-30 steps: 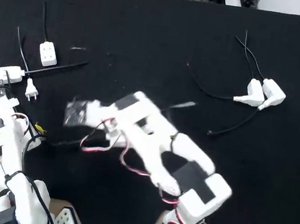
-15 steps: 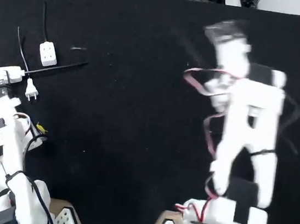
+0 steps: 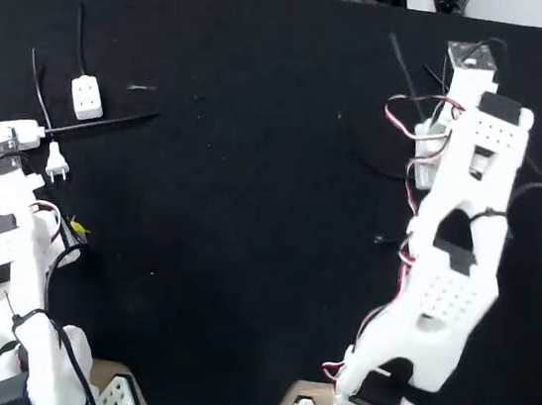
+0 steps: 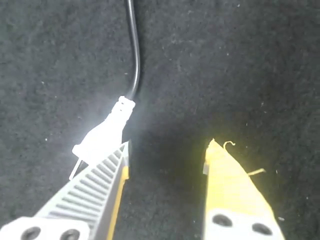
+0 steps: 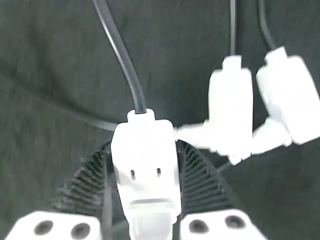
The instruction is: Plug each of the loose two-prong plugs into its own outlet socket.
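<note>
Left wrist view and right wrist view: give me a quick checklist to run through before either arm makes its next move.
1. Right claw shut on the outlet socket: ok.
2. Socket slots empty and facing the wrist camera: ok.
3. Left claw open: ok.
4. Two-prong plug between the left claw's fingers: not ok; it lies outside the gap, beside one finger.
5. Plug's prongs straight: cannot tell.
</note>
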### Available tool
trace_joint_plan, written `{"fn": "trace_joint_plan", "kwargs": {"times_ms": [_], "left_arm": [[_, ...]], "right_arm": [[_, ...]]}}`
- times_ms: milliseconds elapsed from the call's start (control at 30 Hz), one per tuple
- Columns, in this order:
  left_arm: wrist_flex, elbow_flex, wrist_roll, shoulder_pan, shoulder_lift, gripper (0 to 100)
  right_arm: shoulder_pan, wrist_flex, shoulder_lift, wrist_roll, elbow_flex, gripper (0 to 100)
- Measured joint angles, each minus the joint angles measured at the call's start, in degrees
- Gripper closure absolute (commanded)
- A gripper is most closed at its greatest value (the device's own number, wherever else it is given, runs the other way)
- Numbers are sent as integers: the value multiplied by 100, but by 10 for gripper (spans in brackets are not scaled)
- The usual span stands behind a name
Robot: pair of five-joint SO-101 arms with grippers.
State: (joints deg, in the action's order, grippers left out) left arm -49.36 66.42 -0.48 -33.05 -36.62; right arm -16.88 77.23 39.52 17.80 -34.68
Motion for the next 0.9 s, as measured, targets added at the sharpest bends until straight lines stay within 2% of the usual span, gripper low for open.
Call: {"fn": "trace_joint_plan", "kwargs": {"times_ms": [167, 300, 333, 533, 633, 800, 900], "left_arm": [[105, 0, 0, 26, 0, 755], [105, 0, 0, 26, 0, 755], [105, 0, 0, 26, 0, 755], [105, 0, 0, 26, 0, 755], [105, 26, 0, 26, 0, 755], [105, 35, 0, 26, 0, 755], [105, 35, 0, 26, 0, 755]], "right_arm": [[123, 299, 1169, -114, -1284, 957], [132, 844, 1837, -149, -2365, 784], [149, 1046, 1952, -132, -2646, 769], [132, 2136, 2233, -132, -4563, 848], [141, 2207, 2233, -132, -5363, 850], [26, 2215, 2189, -176, -5468, 850], [-132, 2215, 1705, -343, -4826, 850]]}}
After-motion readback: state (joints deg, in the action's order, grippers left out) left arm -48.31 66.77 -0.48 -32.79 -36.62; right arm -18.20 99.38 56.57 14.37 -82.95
